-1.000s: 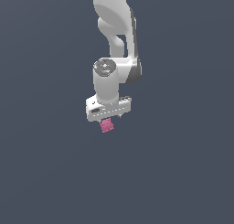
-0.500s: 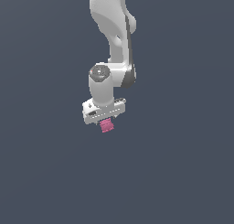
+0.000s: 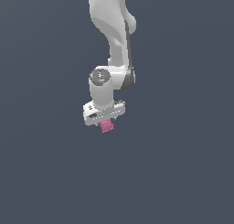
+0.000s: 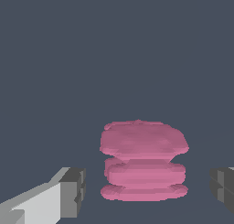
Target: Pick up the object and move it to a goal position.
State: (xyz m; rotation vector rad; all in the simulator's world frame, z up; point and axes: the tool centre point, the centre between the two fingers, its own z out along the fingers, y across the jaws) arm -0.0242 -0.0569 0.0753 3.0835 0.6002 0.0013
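Pink ridged block (image 3: 107, 126) sits directly under gripper (image 3: 106, 123), between its fingers (image 4: 72, 192) | wrist view: gaps either side, jaws apart, no hold visible | lift unconfirmed; goal transfer remains, goal unseen

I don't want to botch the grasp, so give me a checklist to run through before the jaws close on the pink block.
1. Pink ridged block between the jaws: ok.
2. Jaws open wider than the block: ok, gaps on both sides in the wrist view.
3. Block roughly centred: ok.
4. Jaws gripping the block: not ok, no contact yet.
5. Jaws low enough on the block: cannot tell.
6. Goal position known: cannot tell, no marker shows in either view.
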